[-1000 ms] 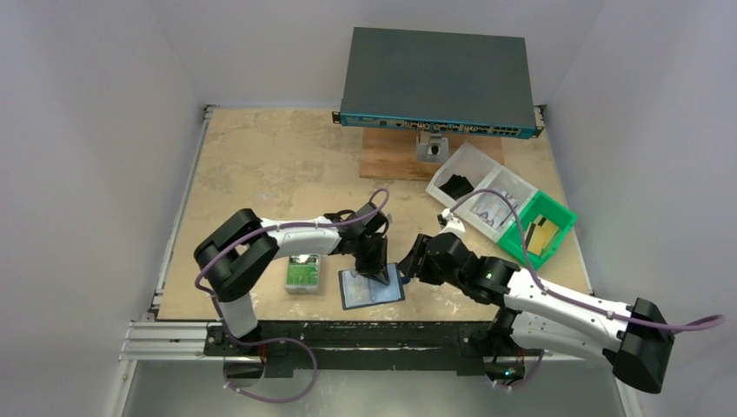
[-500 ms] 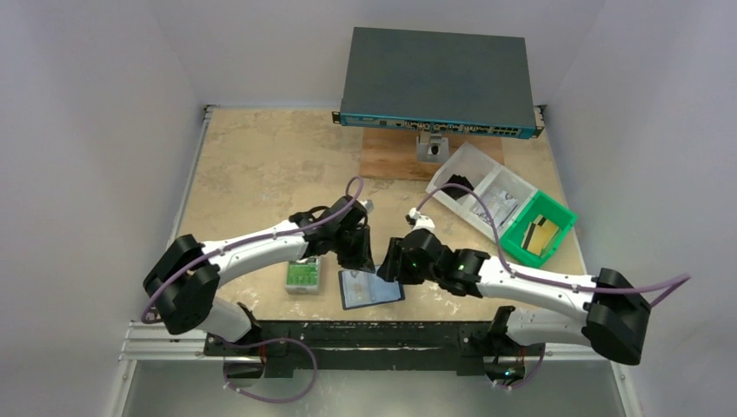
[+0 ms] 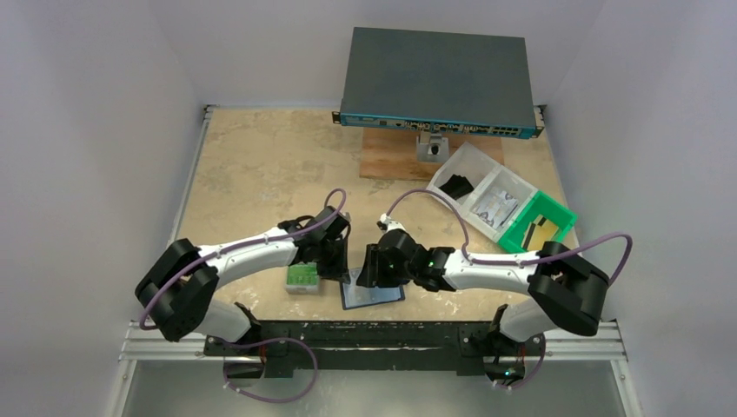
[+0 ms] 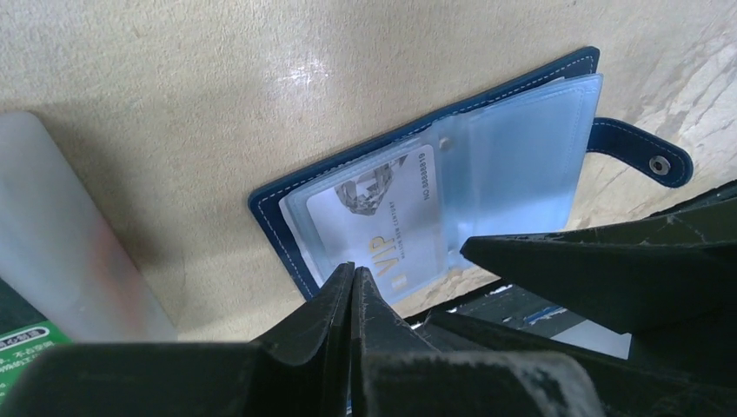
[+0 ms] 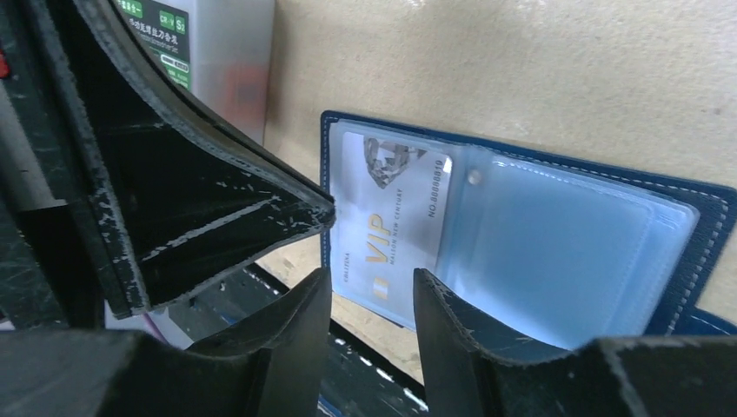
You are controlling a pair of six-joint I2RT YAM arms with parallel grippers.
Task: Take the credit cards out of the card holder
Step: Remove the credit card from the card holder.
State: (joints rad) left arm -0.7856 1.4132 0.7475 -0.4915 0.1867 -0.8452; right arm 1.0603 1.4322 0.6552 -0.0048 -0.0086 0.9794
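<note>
Top view: the card holder (image 3: 375,294) lies open at lower centre of the counter (image 3: 261,165). The left tool (image 3: 339,271) and right tool (image 3: 363,276) meet over its left half.

Left wrist view: the left tool (image 4: 351,287) is pinched shut at the VIP card's (image 4: 382,217) lower edge. It would do best pinning the holder down.

Right wrist view: the right tool (image 5: 372,295) is narrowly parted about the card's near end. It should close on the card alone.

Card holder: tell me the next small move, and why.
Probably ease the right tool forward and close it on the VIP card. Its fingers stand apart, short of the card's near edge, the card is sleeved in the open card holder, and the shut left tool sits alongside.
</note>
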